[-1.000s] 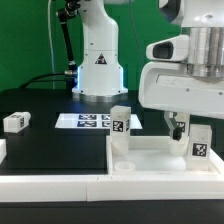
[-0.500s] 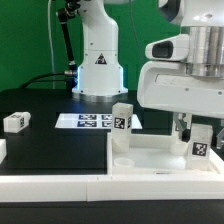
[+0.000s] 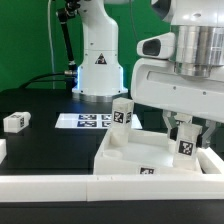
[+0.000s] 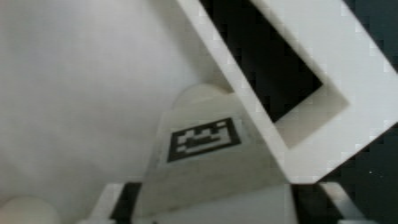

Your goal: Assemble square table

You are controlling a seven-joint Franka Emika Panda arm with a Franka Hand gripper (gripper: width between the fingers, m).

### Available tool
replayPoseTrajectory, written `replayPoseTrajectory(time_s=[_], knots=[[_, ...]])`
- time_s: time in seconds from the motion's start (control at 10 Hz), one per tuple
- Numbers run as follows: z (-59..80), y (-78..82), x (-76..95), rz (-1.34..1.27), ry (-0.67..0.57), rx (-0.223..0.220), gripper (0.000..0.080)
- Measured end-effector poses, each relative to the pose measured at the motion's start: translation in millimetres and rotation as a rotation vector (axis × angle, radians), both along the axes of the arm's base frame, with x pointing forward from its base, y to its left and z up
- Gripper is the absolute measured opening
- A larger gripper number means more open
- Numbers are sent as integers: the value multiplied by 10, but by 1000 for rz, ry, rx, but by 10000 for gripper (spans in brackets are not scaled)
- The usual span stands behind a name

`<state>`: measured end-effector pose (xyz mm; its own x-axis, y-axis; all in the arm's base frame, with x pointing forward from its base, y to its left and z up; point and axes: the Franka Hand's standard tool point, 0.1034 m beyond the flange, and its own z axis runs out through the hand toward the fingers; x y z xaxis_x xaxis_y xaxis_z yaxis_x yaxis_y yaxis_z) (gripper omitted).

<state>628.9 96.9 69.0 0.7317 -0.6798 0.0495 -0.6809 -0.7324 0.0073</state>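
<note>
The square panel [image 3: 130, 160] with its raised rim lies on the black table at the exterior view's right, a tag showing on its front rim. One block leg [image 3: 122, 115] stands upright at its far corner. My gripper [image 3: 184, 132] is shut on a second tagged leg [image 3: 186, 143], held upright inside the panel near its right side. In the wrist view this leg [image 4: 205, 137] fills the space between my fingers [image 4: 125, 205], with the panel's rim [image 4: 294, 95] behind it. A third leg [image 3: 15, 121] lies loose at the left. A fourth stands partly hidden behind the held leg.
The marker board [image 3: 88, 121] lies flat behind the panel, in front of the robot base [image 3: 98, 65]. A long white bar [image 3: 50, 184] edges the table's front. A black cable post [image 3: 66, 50] stands at the back left.
The panel has slid and turned toward the exterior view's left, and a tag on its front rim now shows. My gripper and the held leg have moved left with it.
</note>
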Motion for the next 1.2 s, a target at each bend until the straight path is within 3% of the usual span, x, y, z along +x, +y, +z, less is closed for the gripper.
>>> replayPoseTrajectory(time_s=[0.4, 0.5, 0.6, 0.7, 0.9, 1.0, 1.2], knots=[[-1, -9, 2, -1, -1, 0, 330], [-1, -10, 3, -1, -1, 0, 508], [-1, -9, 3, -1, -1, 1, 609], [10, -11, 8, 1, -3, 1, 609], [240, -62, 25, 39, -26, 16, 643], [376, -166, -2, 67, -38, 25, 648], [441, -342, -94, 68, -40, 32, 649]])
